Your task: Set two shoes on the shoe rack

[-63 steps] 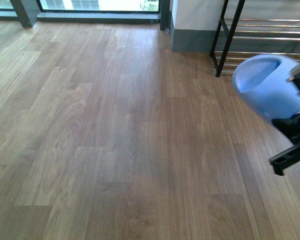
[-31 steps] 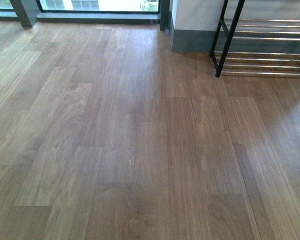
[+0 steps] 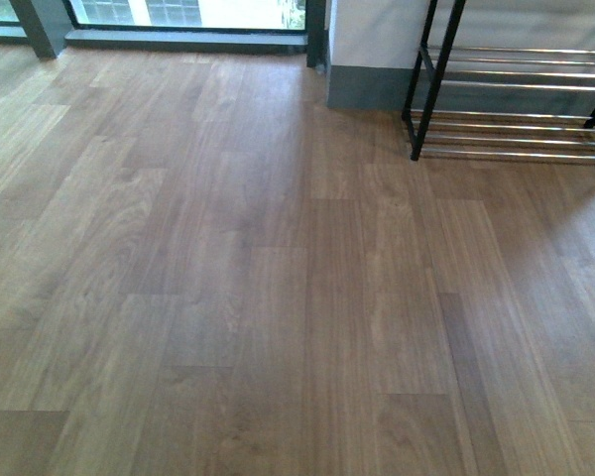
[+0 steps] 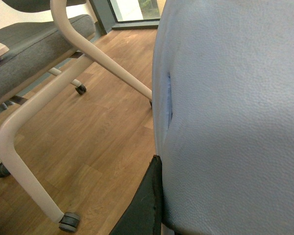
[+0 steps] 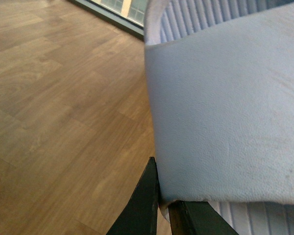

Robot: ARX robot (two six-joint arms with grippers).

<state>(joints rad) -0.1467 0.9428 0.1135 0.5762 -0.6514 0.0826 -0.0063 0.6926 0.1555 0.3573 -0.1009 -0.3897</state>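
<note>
Two light blue shoes are held, one in each gripper, and neither shows in the front view. In the left wrist view one light blue shoe (image 4: 230, 117) fills the right half, its pebbled side pressed against a black finger (image 4: 144, 205); my left gripper (image 4: 161, 215) is shut on it. In the right wrist view the other light blue shoe (image 5: 225, 112), ribbed inside, has its wall pinched by my right gripper (image 5: 162, 196), also shut. The shoe rack (image 3: 434, 79), a black frame with chrome bars, stands at the far right of the front view. No arm appears there.
A chair with cream tubular legs (image 4: 83, 54), a grey seat (image 4: 24, 54) and castors (image 4: 68, 221) stands close beside the left shoe. A grey-based pillar (image 3: 367, 84) sits left of the rack, and a window frame (image 3: 178, 35) runs along the far wall. Wooden floor (image 3: 228, 297) lies in front.
Earlier the right gripper's blue shoe showed at the front view's right edge; it has left that view. The rack has shifted slightly left in the picture.
</note>
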